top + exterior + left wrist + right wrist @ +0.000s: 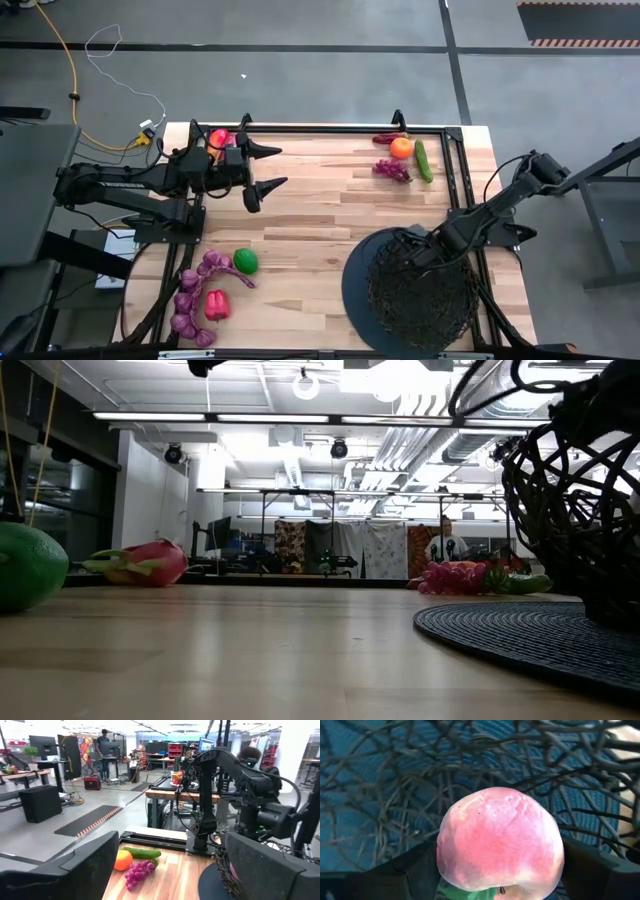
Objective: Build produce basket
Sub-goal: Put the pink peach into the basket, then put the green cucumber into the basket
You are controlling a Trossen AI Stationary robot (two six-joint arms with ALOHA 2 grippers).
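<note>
Peach [500, 842] fills my right wrist view, pinched in my right gripper [500, 870] over the basket [420, 290].

Basket sits at five o'clock on the table [320, 210], no fruit visibly lying in it, so the peach looks like the first piece in. My left gripper [262, 168] hangs at ten o'clock, fingers spread wide and holding nothing, dragon fruit [218, 138] just behind it. Left to load, by my reckoning: a string of purple onions with a red pepper [216, 305] at seven o'clock, cucumber [424, 160], a grape bunch [392, 170] and orange [401, 148] at one o'clock, green ball [245, 261] near seven.
</note>
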